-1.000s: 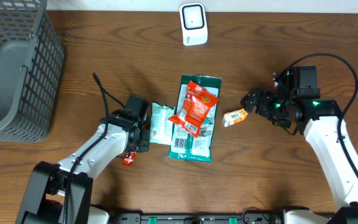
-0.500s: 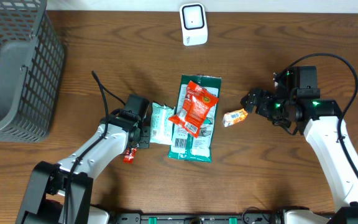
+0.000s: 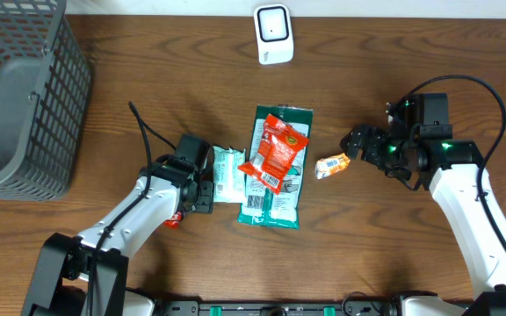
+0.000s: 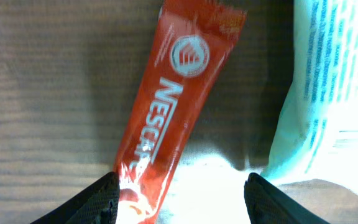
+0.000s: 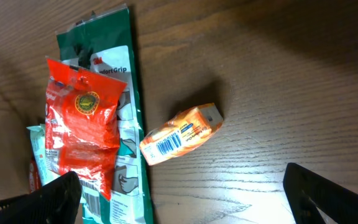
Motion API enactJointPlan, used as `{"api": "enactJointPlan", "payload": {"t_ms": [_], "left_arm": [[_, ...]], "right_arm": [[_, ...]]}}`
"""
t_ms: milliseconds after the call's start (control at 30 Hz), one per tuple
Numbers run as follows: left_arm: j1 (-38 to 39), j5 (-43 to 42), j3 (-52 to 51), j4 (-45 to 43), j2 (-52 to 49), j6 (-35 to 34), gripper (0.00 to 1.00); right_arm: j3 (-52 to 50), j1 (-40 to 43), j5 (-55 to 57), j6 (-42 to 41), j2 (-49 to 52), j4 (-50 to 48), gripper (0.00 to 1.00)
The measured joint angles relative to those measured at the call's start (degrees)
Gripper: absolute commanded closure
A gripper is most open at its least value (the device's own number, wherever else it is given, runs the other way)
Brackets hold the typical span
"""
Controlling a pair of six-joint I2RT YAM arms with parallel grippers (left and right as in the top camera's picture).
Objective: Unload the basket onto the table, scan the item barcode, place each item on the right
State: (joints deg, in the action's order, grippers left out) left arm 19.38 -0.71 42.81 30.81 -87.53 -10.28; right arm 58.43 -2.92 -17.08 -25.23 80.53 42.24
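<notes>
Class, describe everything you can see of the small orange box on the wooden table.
The small orange cardboard box is oblong, with a white barcode panel facing up near its lower left end. It lies flat and slanted on the brown wooden table, close beside the right edge of the long green plastic packet. Nothing grips it.

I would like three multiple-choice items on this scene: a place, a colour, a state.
1. The red pouch lies: A under the green package; B on top of the green package; C apart from it.
2. The small box is: A blue; B orange; C black.
3. The right gripper is: A open and empty; B shut on the small box; C shut on the red pouch.
Key: 1 B, the pouch covers part of the package; 2 B, its sides show orange; 3 A, its fingers stand wide with nothing between.
</notes>
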Motion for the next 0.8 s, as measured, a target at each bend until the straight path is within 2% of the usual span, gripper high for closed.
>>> {"api": "enactJointPlan", "payload": {"t_ms": [400,433,533,600,800], "left_arm": [[0.02,0.02,-1.88,-0.9,-0.2,0.02,0.35],[0.02,0.02,-1.88,-0.92,-0.26,0.02,0.38],[0.0,0.5,-1.84,-0.98,-0.68,0.04,0.64],[-0.09,0.9,-1.81,-1.14,-0.76,0.04,0.73],[-0.09,1.49,-1.81,-1.2,-0.83,0.2,0.73]], "right_arm": [[0.0,0.0,0.0,0.0,0.0,0.0,0.01],[0.0,0.0,0.0,0.0,0.0,0.0,0.01],[0.0,0.0,0.0,0.0,0.0,0.0,0.01],[0.0,0.0,0.0,0.0,0.0,0.0,0.01],[0.0,0.0,0.0,0.0,0.0,0.0,0.01]]}}
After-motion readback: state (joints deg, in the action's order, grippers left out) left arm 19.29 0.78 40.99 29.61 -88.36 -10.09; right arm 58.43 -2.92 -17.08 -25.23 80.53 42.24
